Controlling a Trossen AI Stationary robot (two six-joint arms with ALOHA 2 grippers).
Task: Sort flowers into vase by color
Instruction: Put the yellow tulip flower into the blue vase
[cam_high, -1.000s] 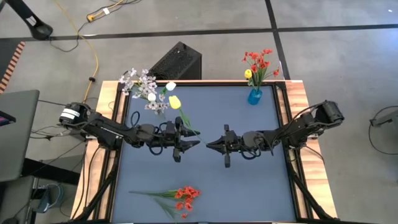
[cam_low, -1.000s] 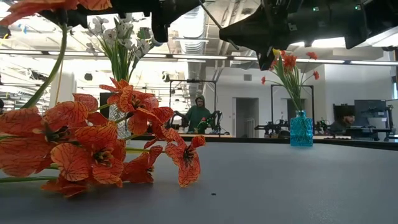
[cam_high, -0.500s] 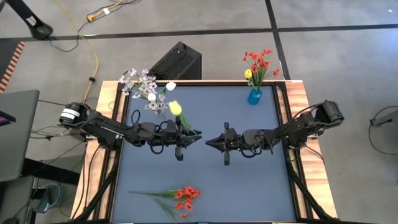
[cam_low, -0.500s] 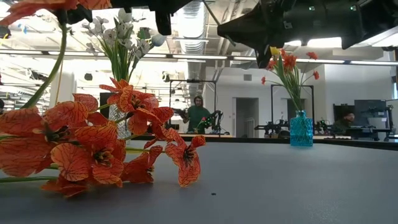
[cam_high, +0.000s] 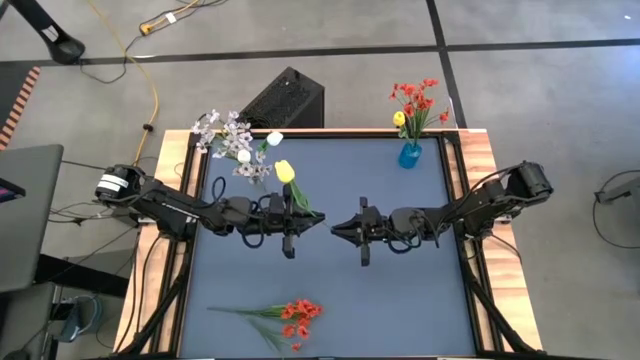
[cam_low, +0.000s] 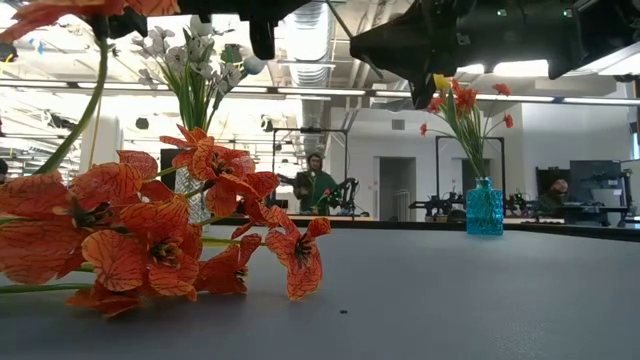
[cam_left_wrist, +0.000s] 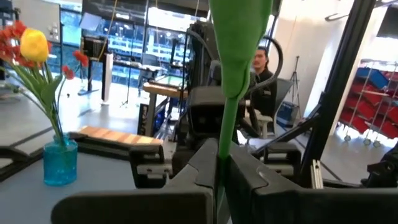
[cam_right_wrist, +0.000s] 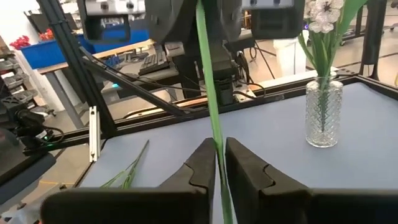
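I see a yellow tulip (cam_high: 285, 172) held over the table's middle, its green stem (cam_left_wrist: 227, 124) inside my shut left gripper (cam_high: 293, 217). My right gripper (cam_high: 338, 228) faces it from the right. Its fingers stand slightly apart on either side of the same stem (cam_right_wrist: 211, 112). A blue vase (cam_high: 410, 155) at the far right holds red flowers and a yellow one. At the far left, a clear vase (cam_high: 243, 168) holds white tulips and a pale sprig. A red flower bunch (cam_high: 297, 318) lies flat near the table's near edge. My left gripper pinches the tulip's stem (cam_left_wrist: 219, 163) between its two fingers, below a leaf. The fingers come level from the table's left and lie across the stem. The tulip is clear of the table, its blossom above the fingers and leaning toward the far edge.
A black box (cam_high: 285, 98) sits on the floor beyond the far edge. The red bunch (cam_low: 150, 240) fills the left of the low view, and a person stands in the room behind. Bare blue mat (cam_high: 400, 290) lies at the near right.
My left gripper has shut on the tulip's stem; its fingers stood wide apart a second ago. The blossom has shifted slightly toward the near edge.
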